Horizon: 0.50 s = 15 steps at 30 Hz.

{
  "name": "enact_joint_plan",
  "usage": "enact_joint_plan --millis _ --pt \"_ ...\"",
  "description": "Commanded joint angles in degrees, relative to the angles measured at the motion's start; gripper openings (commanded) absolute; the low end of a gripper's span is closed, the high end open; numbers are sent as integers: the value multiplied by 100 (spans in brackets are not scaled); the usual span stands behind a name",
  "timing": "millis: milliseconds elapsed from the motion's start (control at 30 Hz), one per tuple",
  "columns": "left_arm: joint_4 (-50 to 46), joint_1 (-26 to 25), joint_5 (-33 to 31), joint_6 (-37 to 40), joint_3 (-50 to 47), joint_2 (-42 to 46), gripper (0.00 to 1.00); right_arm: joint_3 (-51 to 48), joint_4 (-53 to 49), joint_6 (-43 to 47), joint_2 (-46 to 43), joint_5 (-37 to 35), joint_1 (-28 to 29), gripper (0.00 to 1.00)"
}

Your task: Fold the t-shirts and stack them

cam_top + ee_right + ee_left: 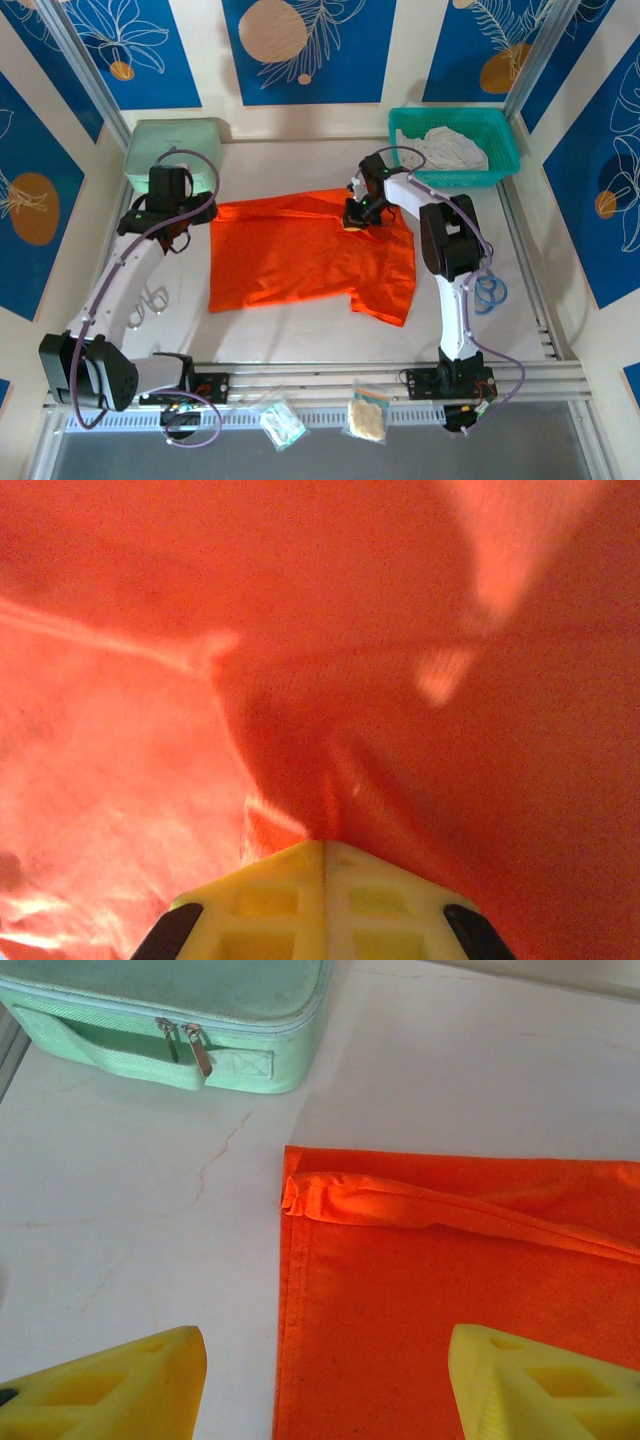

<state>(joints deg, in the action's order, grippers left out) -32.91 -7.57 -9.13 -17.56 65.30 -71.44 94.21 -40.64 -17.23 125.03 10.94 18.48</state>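
Observation:
An orange t-shirt (300, 255) lies spread on the white table, its top edge folded over along the far side. My right gripper (357, 220) is shut on the orange cloth (330, 780) near the shirt's upper right, pinching a ridge of fabric between its yellow fingers (270, 890). My left gripper (325, 1380) hovers open above the shirt's left hem (285, 1290), one yellow finger (120, 1380) over bare table and the other over cloth. A white t-shirt (455, 148) lies crumpled in the teal basket (505, 130).
A mint-green hard case (172, 148) (170, 1020) stands at the back left, close to the left arm. Blue rings (490, 292) lie right of the right arm. Two small bags (365, 415) sit on the front rail. Metal rails edge the table.

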Motion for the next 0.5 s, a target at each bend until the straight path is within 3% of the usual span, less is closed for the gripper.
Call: enact_joint_plan --millis 0,167,333,467 --pt "-263 -7 119 -94 103 -169 65 -276 162 -237 -355 9 24 0" --pt "-276 -2 160 -90 438 -950 61 -613 256 -415 -541 -26 24 0" --pt "-248 -12 -118 -63 1355 -2326 37 -1152 412 -600 -1060 71 40 0" --pt "-190 -8 -134 -94 2136 -3284 24 -1745 569 -719 -1636 153 84 0"
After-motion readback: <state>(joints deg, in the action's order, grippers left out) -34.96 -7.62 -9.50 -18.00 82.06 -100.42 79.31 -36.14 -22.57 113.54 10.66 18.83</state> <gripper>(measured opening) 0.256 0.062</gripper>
